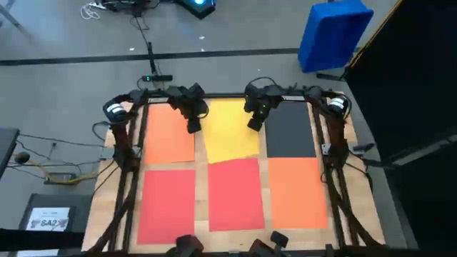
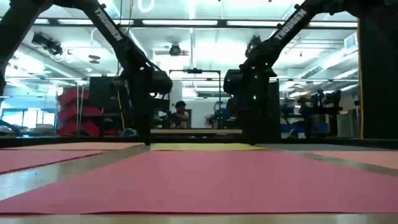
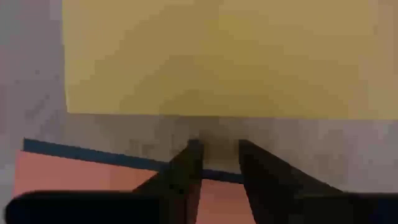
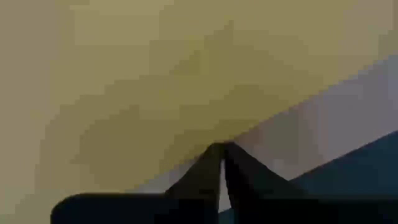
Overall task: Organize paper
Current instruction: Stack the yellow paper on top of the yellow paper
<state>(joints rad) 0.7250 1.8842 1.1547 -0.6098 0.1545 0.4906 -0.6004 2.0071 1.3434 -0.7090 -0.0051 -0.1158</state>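
Looks like a robotics lab: ceiling strip lights (image 2: 186,22), equipment racks (image 2: 102,93), cables on grey floor (image 1: 50,168), person seated (image 2: 181,114) out back.

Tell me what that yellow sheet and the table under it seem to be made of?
The flat yellow rectangular sheet looks like matte paper or thin card: it lies flush, shows even colour and no shine. The pale tabletop showing between the sheets looks like light wood or laminate, though no grain is clear. The left pincer and right pincer sit at the sheet's edges.

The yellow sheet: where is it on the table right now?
In the high view the yellow sheet lies in the middle of the far row, between an orange sheet and the black sheet, slightly skewed.
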